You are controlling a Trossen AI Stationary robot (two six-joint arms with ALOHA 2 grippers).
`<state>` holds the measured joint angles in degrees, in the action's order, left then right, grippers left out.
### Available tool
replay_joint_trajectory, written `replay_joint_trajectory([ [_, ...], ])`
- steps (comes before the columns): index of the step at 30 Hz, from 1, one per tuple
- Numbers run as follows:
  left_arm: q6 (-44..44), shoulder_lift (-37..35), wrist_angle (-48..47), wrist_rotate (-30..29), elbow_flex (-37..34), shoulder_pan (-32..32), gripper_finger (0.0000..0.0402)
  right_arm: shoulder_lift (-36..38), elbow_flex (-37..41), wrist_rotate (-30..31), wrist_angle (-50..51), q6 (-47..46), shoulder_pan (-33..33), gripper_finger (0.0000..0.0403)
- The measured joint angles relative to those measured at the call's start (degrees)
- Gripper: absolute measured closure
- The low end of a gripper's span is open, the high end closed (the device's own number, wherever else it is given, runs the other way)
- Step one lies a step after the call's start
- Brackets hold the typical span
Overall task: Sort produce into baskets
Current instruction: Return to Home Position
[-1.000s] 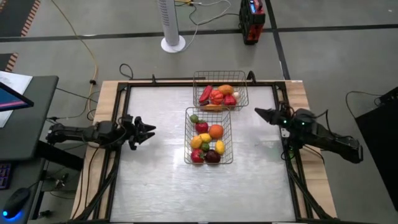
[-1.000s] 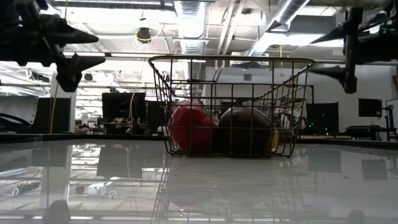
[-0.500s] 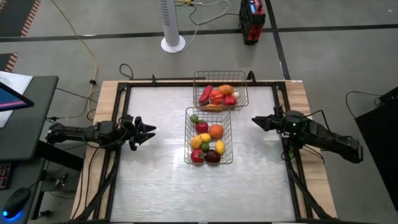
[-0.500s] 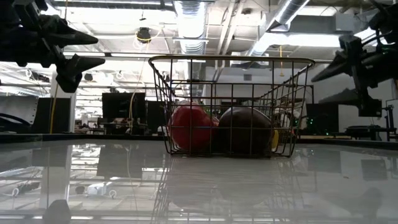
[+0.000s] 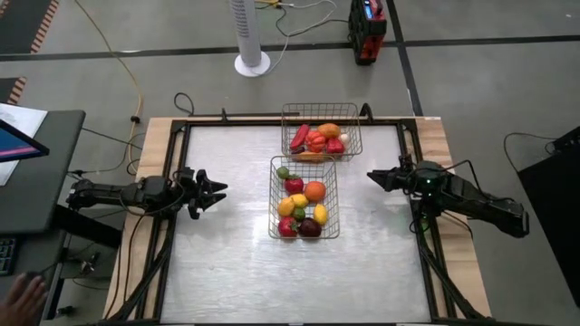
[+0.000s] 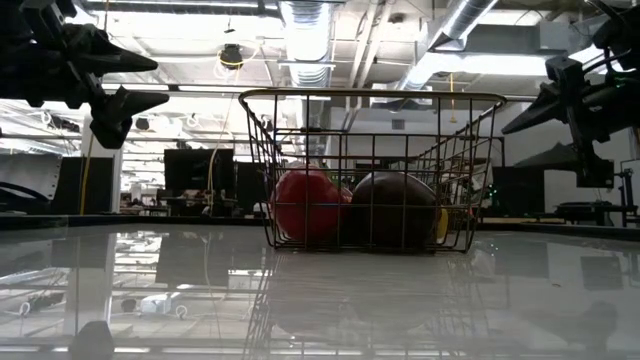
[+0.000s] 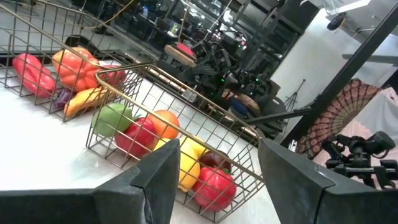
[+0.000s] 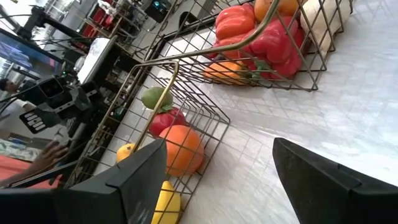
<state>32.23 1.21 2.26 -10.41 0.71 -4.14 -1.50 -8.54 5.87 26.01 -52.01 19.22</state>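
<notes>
Produce (image 5: 314, 191) sits in far basket (image 5: 355, 127) and near basket (image 5: 328, 170) — left pincer (image 5: 220, 194), right pincer (image 5: 372, 178) both spread, empty.

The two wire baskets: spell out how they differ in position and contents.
The far basket sits by the back edge of the table, long side across. The near basket sits mid-table, long side running front to back. The far basket holds mostly red and orange pieces, including red peppers. The near basket mixes green, red, orange and yellow pieces with one dark purple piece. Both are rectangular brass-coloured mesh holding produce.
</notes>
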Motion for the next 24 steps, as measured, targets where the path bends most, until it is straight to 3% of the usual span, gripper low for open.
replay_joint_trajectory([
  [24,0.3,0.0,0.0,0.0,0.0,0.0,0.0198,0.0,0.1,0.1,0.1,0.0,0.0,0.0082],
])
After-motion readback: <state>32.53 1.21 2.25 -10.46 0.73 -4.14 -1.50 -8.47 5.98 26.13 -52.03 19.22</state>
